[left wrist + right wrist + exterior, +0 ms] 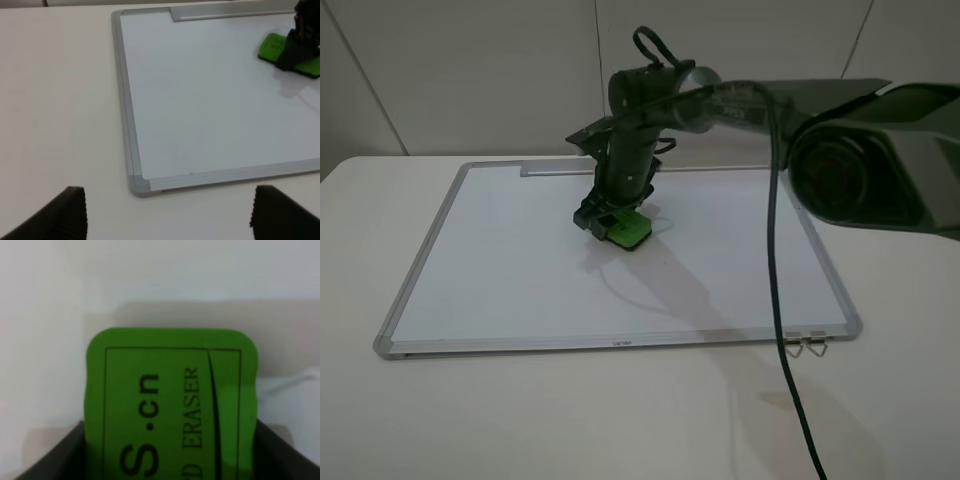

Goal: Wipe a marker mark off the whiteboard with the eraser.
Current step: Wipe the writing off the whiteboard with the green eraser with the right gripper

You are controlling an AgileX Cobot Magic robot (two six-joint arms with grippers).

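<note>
This looks like a robotics lab bench: a bare white table (pixel 520 420) set against plain white wall panels (pixel 470 70), everything pale and undecorated. A silver-framed whiteboard (pixel 500 270) lies flat on the tabletop instead of hanging on a wall. A black robot arm (pixel 740 100) reaches over it, and its black cable (pixel 773 300) runs across the board and off the table's near edge

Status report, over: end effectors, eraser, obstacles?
Left end effector open, over table. Right end effector shut on green oblong eraser, on silver-framed whiteboard. No obstacle seen.
</note>
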